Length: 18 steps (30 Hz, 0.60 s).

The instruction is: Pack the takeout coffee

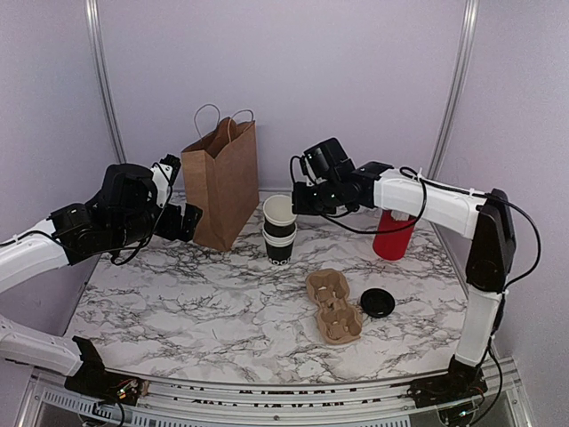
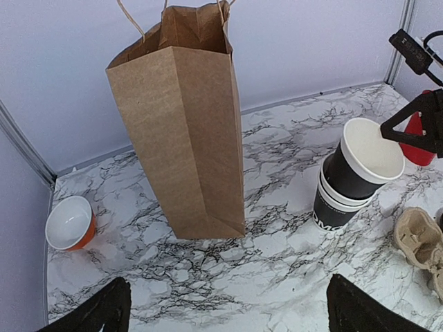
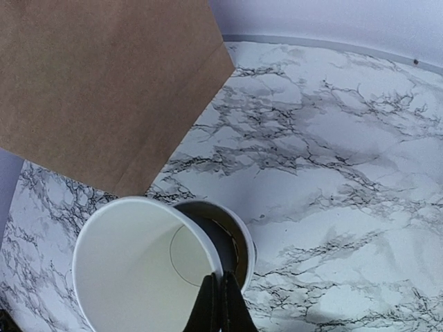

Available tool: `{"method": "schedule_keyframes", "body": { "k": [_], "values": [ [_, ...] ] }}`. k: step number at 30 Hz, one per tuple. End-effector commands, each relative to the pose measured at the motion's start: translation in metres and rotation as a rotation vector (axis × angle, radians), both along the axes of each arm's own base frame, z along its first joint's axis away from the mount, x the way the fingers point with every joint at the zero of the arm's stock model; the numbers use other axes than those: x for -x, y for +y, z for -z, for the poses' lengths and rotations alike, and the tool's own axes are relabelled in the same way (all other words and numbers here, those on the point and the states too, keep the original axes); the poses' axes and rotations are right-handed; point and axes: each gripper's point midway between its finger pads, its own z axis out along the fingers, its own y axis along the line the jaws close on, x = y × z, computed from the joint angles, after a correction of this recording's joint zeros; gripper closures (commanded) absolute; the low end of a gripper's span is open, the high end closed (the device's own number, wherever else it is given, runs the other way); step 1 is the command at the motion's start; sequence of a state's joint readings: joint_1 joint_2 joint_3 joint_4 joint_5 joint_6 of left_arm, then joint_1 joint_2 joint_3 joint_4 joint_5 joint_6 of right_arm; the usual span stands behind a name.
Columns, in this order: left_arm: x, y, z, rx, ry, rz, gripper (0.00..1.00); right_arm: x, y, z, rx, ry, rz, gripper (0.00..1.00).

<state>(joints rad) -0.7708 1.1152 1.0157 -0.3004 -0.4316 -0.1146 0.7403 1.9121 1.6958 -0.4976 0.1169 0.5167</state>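
Bag (image 1: 222, 182): matt brown kraft paper, creased. Counter (image 1: 196, 311): smooth, marble-pattern. Top cup (image 1: 278, 212): matt black paper. Lid (image 1: 377, 302): black plastic. Tray (image 1: 334, 307): rough pulp.

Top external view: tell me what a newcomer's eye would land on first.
The tall brown paper bag stands upright at the back, left of centre. Just right of it, the right gripper pinches the rim of the tilted top cup of a stack of black white-rimmed paper cups. A red cup stands farther right, partly hidden by that arm.
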Motion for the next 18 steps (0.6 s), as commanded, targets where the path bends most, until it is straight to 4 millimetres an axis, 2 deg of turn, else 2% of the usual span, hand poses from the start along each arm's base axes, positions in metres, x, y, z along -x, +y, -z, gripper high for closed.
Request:
{"method": "schedule_keyframes", "body": {
  "k": [1,3,5,10,14,18],
  "values": [
    [0.001,0.002,-0.003,0.001,-0.013,0.0,0.01,-0.003,-0.007,-0.062,-0.046,-0.106,0.009,1.0],
    [0.001,0.002,-0.003,0.003,-0.013,0.001,0.01,-0.002,-0.009,-0.067,-0.041,-0.119,0.007,1.0],
    [0.001,0.003,-0.003,0.003,-0.013,-0.001,0.01,-0.003,-0.01,-0.089,-0.061,-0.162,0.005,1.0],
    [0.0,0.002,-0.001,0.002,-0.009,-0.001,0.01,0.008,-0.014,-0.115,-0.051,-0.21,-0.017,1.0],
    [-0.001,0.004,-0.003,0.008,-0.011,-0.005,0.01,0.035,-0.007,-0.131,-0.048,-0.24,-0.087,1.0],
    [-0.002,0.006,-0.002,0.013,-0.007,-0.011,0.01,0.077,0.014,-0.127,-0.014,-0.215,-0.202,1.0]
  ]
}}
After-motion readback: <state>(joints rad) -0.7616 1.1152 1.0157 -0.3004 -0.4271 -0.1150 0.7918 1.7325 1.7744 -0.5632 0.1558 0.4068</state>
